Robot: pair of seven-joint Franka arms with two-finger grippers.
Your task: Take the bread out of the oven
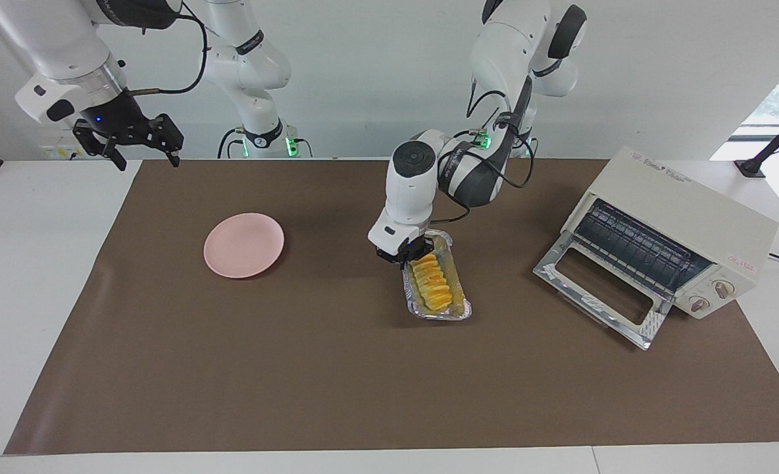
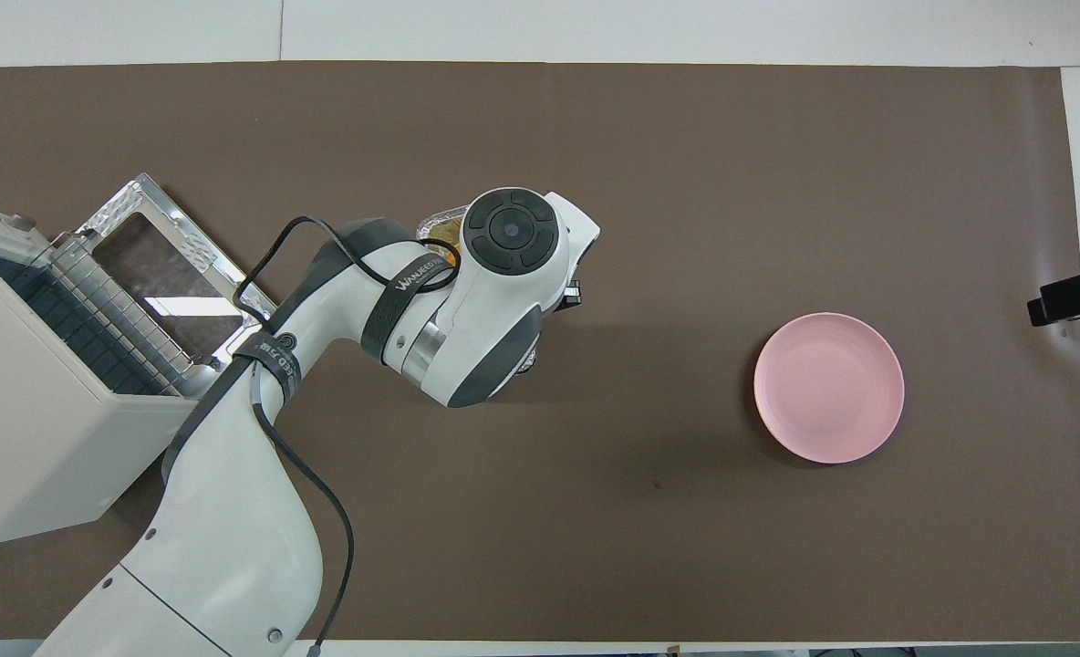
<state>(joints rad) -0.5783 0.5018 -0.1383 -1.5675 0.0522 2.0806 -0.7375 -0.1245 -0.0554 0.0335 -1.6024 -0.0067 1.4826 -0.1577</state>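
Note:
The bread (image 1: 429,279), a golden ridged loaf, lies in a silver foil tray (image 1: 458,296) in the middle of the brown mat. My left gripper (image 1: 407,259) is shut on the rim of the tray's end nearer the robots. In the overhead view my left arm covers the gripper and the bread, and only a corner of the foil tray (image 2: 437,222) shows. The cream-white oven (image 1: 685,204) stands at the left arm's end, its door (image 1: 597,309) dropped open and the wire rack bare. My right gripper (image 1: 141,142) waits, open, above the mat's edge at the right arm's end.
A pink plate (image 1: 243,245) lies on the mat toward the right arm's end, also in the overhead view (image 2: 829,387). The oven (image 2: 38,392) and its open door (image 2: 129,196) take up the mat's corner at the left arm's end.

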